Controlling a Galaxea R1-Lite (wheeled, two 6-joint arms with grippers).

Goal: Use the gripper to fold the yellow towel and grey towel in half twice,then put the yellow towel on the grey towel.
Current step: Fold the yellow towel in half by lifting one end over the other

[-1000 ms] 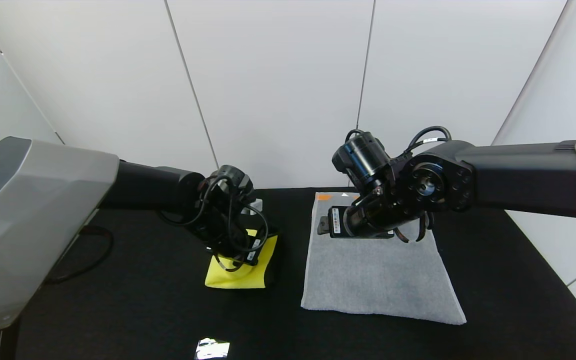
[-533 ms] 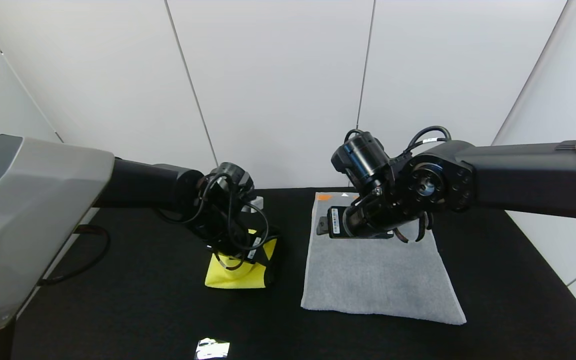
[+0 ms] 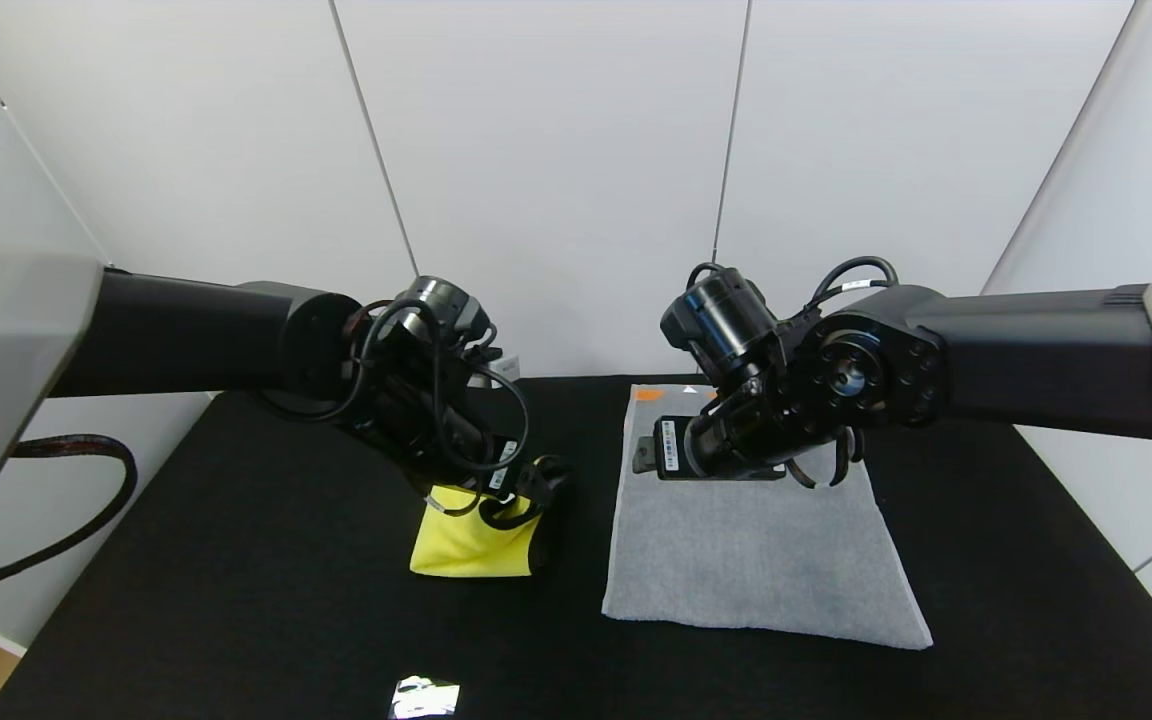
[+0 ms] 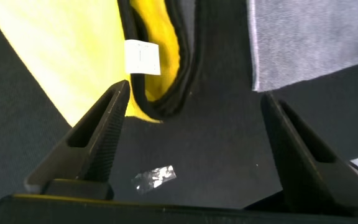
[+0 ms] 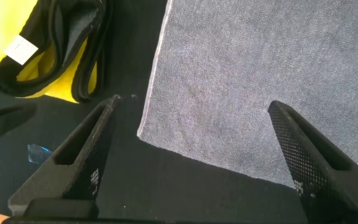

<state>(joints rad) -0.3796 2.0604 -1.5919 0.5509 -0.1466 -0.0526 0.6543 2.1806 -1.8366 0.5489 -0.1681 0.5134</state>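
The yellow towel (image 3: 466, 550) lies folded into a small packet on the black table, left of centre. Its black edging and white tag (image 4: 142, 57) face my left gripper. My left gripper (image 3: 526, 492) hangs just above the packet's right edge, open and empty (image 4: 194, 93). The grey towel (image 3: 756, 560) lies spread flat to the right, with an orange mark (image 3: 648, 394) at its far end. My right gripper (image 3: 821, 470) hovers open over the far half of the grey towel (image 5: 247, 74), holding nothing. The right wrist view also shows the yellow towel (image 5: 8, 22).
The black table (image 3: 236, 600) carries a small shiny scrap (image 3: 424, 697) near its front edge. A narrow strip of bare table separates the two towels. White wall panels stand close behind. A cable (image 3: 66, 500) hangs at the left edge.
My left gripper has opened and let go of the yellow towel. It has risen slightly and shifted left, and the left arm has lifted. The right arm has barely moved.
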